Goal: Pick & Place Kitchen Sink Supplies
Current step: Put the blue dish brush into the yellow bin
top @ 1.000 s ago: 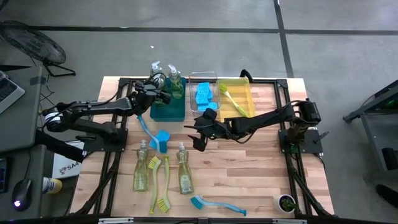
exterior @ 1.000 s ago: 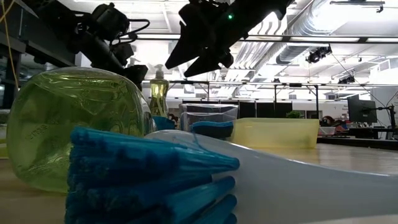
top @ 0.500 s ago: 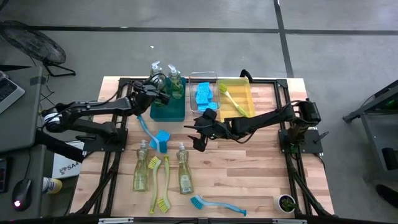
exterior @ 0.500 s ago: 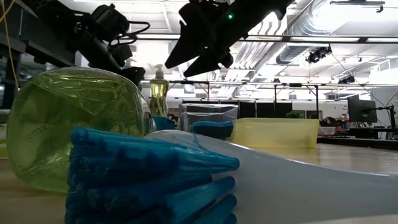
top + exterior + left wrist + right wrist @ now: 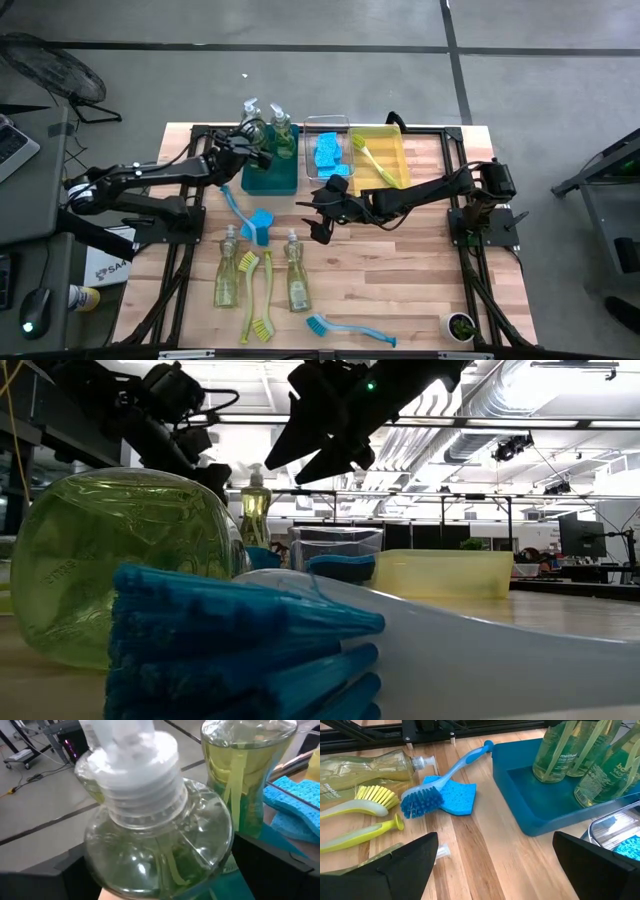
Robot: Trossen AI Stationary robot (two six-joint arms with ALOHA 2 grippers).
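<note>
My left gripper [image 5: 256, 150] is at the teal bin's [image 5: 272, 178] far left corner. Its open fingers stand on either side of a clear pump bottle [image 5: 160, 840] of yellow-green soap. A second bottle [image 5: 245, 775] stands upright in the bin behind it. My right gripper [image 5: 320, 226] hovers open above the table's middle, holding nothing [image 5: 495, 865]. Two more bottles [image 5: 228, 272] [image 5: 296, 276] lie flat on the table with yellow-green brushes [image 5: 258, 298] between them. A blue brush [image 5: 445, 775] rests its bristles on a blue sponge [image 5: 457, 800]. My left gripper has the pump bottle's body [image 5: 165, 865], below the white collar [image 5: 140, 785], between its two fingers, coming level from the table's left. The bottle fills the view, and I cannot tell whether the fingers touch it.
The clear bin [image 5: 328, 128] holds blue sponges. A yellow-green brush lies in the yellow bin [image 5: 392, 150]. Another blue brush [image 5: 345, 328] lies near the table's near edge. Bare wood shows on the table's near right [image 5: 400, 290]. A small cup [image 5: 460, 325] stands at the near right corner.
My left arm has barely moved, while its gripper has opened wider. The bottles in the teal bin have stayed where they were, and my right arm has kept still.
</note>
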